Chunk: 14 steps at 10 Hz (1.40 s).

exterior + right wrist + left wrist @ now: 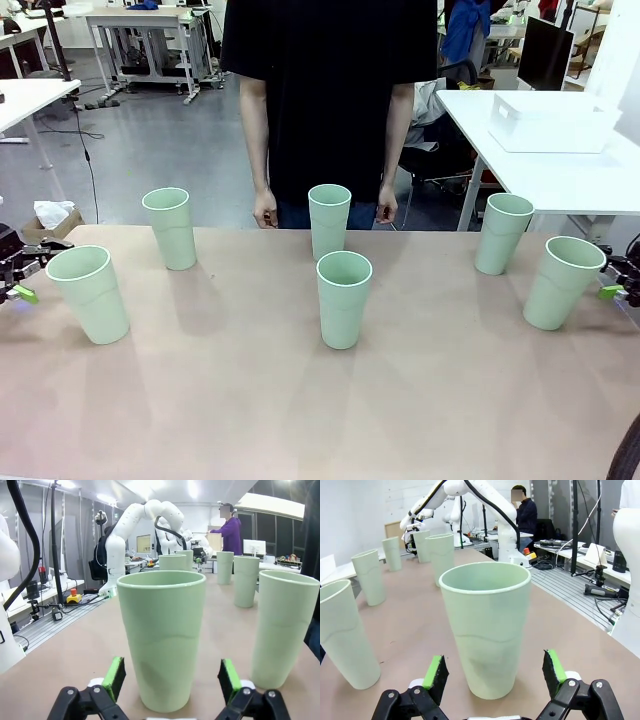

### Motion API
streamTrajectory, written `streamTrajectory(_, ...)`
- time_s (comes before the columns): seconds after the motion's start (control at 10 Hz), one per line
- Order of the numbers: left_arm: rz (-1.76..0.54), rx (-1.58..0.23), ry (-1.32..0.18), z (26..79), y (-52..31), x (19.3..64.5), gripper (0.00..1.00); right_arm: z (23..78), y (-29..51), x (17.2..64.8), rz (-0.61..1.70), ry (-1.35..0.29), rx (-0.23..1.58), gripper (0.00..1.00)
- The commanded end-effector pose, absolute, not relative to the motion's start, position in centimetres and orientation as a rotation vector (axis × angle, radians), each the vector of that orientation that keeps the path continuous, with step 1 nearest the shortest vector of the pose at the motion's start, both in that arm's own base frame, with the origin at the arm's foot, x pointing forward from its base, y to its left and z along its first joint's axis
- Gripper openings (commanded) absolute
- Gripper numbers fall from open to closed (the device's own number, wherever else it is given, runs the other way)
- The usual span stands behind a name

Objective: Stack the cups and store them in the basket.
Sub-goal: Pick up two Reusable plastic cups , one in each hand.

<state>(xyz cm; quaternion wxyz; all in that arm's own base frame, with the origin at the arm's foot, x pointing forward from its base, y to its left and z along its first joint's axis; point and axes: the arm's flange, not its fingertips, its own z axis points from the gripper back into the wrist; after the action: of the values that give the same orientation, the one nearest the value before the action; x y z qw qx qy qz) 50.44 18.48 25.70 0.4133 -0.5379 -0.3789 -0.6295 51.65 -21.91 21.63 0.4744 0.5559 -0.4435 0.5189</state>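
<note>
Six upright cups [343, 300], unstacked, left claw [494, 671] and right claw [172, 674] spread wide, gripping nothing

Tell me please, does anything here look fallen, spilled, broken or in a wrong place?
Nothing is spilled, tipped or broken: the six cups stand upright and apart on the brown table. Nothing looks misplaced either: the basket sits on a separate white table, far right.

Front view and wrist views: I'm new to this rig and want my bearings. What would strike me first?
Six mint-green cups stand upright and apart across the tan table. The leftmost cup sits just ahead of the open left hand, the rightmost cup ahead of the open right hand. A person in black stands at the far edge.
</note>
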Motion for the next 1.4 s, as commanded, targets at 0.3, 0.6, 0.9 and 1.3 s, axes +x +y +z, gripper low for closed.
streamTrajectory(0.3,-1.638,-1.367,-0.974,24.4,17.6,48.8,1.00,22.4,-20.0,51.6,1.231,-1.070,1.379,1.00)
streamTrajectory(0.6,-1.657,-1.378,-0.954,23.8,16.0,48.5,1.00,22.1,-19.3,51.5,1.223,-1.059,1.387,1.00)
streamTrajectory(0.9,-1.654,-1.382,-0.966,23.5,15.1,48.0,1.00,21.8,-18.4,51.3,1.224,-1.029,1.396,1.00)
streamTrajectory(1.3,-1.631,-1.388,-0.989,23.4,14.0,47.1,1.00,21.6,-17.6,51.1,1.216,-1.024,1.396,1.00)
